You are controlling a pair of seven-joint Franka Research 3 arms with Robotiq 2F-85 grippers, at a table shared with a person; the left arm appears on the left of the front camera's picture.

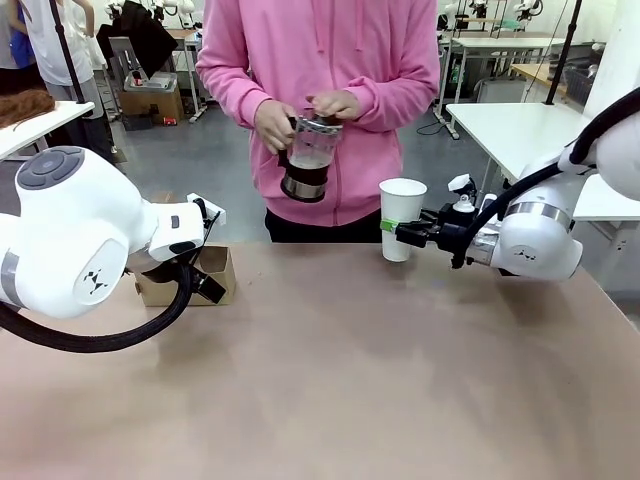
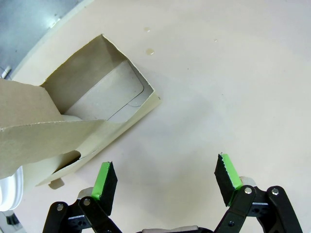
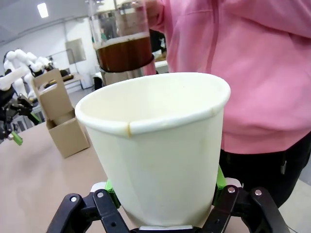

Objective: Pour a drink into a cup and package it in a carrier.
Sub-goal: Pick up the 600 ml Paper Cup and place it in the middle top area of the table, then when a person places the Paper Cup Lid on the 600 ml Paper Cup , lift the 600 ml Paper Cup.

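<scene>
A person in a pink top holds a clear glass jug (image 1: 305, 155) in both hands above the table's far edge. The reddish-brown drink (image 3: 121, 51) fills its lower part. The white paper cup (image 1: 402, 218) stands upright and empty near the far edge, with my right gripper (image 1: 392, 230) shut on its side; the green pads press both walls of the cup (image 3: 160, 155). The brown cardboard carrier (image 1: 190, 275) sits at the left. My left gripper (image 2: 166, 179) hangs open just beside the carrier (image 2: 87, 107), holding nothing.
My bulky left arm (image 1: 80, 235) blocks part of the carrier in the front view. A few small drops (image 2: 150, 51) lie on the table past the carrier. The tan tabletop (image 1: 350, 380) stretches bare in front and in the middle.
</scene>
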